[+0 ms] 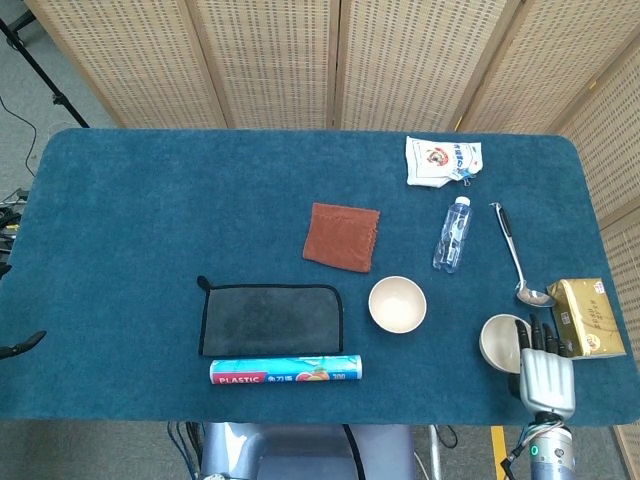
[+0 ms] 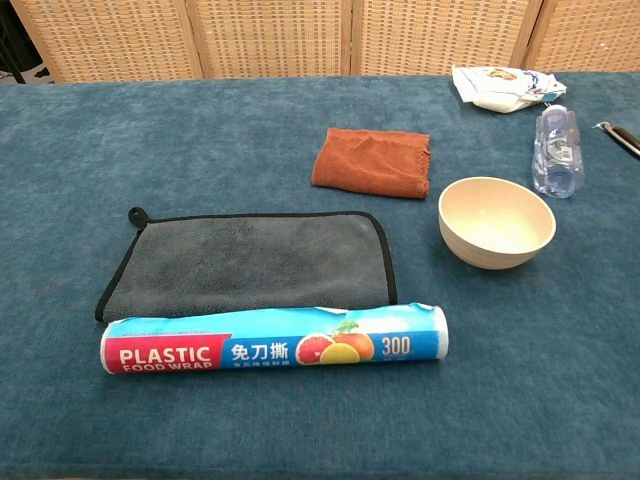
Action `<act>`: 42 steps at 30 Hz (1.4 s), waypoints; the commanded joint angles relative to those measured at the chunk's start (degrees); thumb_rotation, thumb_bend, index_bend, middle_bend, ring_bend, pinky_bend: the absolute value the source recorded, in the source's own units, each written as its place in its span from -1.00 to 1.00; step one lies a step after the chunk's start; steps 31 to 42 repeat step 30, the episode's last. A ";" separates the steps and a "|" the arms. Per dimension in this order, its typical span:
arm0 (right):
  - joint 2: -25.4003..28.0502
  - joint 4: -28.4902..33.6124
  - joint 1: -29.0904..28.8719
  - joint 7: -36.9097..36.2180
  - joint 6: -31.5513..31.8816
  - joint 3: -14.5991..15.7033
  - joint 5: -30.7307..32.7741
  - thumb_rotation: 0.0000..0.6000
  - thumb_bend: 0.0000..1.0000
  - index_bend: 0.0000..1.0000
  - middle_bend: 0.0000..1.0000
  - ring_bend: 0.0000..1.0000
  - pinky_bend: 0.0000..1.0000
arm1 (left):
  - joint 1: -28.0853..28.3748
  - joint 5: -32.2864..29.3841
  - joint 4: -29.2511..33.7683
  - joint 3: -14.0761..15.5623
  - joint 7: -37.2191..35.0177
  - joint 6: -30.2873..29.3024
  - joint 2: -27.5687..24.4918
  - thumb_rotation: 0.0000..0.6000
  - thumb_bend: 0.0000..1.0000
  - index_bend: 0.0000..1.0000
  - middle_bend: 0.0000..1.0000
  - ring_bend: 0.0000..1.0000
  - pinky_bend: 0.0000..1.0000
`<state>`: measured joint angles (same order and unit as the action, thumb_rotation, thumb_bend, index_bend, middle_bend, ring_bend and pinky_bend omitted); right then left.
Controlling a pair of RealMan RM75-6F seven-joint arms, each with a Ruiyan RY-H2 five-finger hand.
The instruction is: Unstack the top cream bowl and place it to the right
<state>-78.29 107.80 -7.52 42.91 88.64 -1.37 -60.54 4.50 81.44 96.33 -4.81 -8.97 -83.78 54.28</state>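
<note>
One cream bowl [image 1: 397, 304] stands alone near the table's middle, and the chest view shows it too [image 2: 496, 222]. A second cream bowl [image 1: 497, 340] sits to its right, close to the front edge. My right hand [image 1: 543, 362] lies at that second bowl's right side, fingers [image 1: 533, 334] stretched out straight beside its rim and covering a little of it. Nothing shows inside the hand. Only the head view shows this hand. My left hand's fingertips appear at the head view's left edge.
A yellow box [image 1: 587, 317] lies just right of the hand, a ladle [image 1: 518, 258] and a water bottle [image 1: 451, 234] behind it. An orange cloth [image 1: 342, 236], a grey mat [image 1: 271, 319], a plastic wrap roll [image 1: 285, 371] and a white bag [image 1: 442, 160] lie elsewhere.
</note>
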 commanded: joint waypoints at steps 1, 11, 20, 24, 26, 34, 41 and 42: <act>0.38 0.56 -0.13 0.36 0.25 -0.16 -0.69 1.00 -0.27 -0.86 -1.00 -1.00 -0.72 | -0.02 0.15 -0.03 0.05 0.06 -0.09 0.04 0.44 -1.00 -0.66 -1.00 -1.00 -1.00; 4.90 7.94 0.60 4.07 4.48 0.93 -7.79 1.00 -0.27 -0.86 -1.00 -1.00 -0.74 | -0.28 1.14 -0.51 0.38 1.30 -1.04 0.49 0.44 -1.00 -0.66 -1.00 -1.00 -1.00; 7.64 12.39 1.67 6.15 5.77 1.56 -9.33 1.00 -0.27 -0.86 -1.00 -1.00 -0.74 | -0.28 2.44 -0.46 1.05 3.45 -1.36 1.31 0.44 -1.00 -0.66 -1.00 -1.00 -1.00; 8.51 12.83 2.20 4.73 5.65 2.17 -11.30 1.00 -0.27 -0.86 -1.00 -1.00 -0.74 | -0.23 2.72 -0.41 1.30 3.50 -1.19 1.64 0.44 -1.00 -0.66 -1.00 -1.00 -1.00; 8.86 12.76 2.41 4.05 5.50 2.46 -12.10 1.00 -0.27 -0.86 -1.00 -1.00 -0.74 | -0.26 2.84 -0.41 1.33 3.72 -1.35 1.79 0.43 -1.00 -0.66 -1.00 -1.00 -1.00; 9.73 12.80 2.84 2.92 4.94 3.15 -13.69 1.00 -0.27 -0.86 -1.00 -1.00 -0.74 | -0.32 3.35 -0.39 1.67 4.61 -1.47 2.17 0.44 -1.00 -0.66 -1.00 -1.00 -1.00; 9.73 12.80 2.84 2.92 4.94 3.15 -13.69 1.00 -0.27 -0.86 -1.00 -1.00 -0.74 | -0.32 3.35 -0.39 1.67 4.61 -1.47 2.17 0.44 -1.00 -0.66 -1.00 -1.00 -1.00; 9.73 12.80 2.84 2.92 4.94 3.15 -13.69 1.00 -0.27 -0.86 -1.00 -1.00 -0.74 | -0.32 3.35 -0.39 1.67 4.61 -1.47 2.17 0.44 -1.00 -0.66 -1.00 -1.00 -1.00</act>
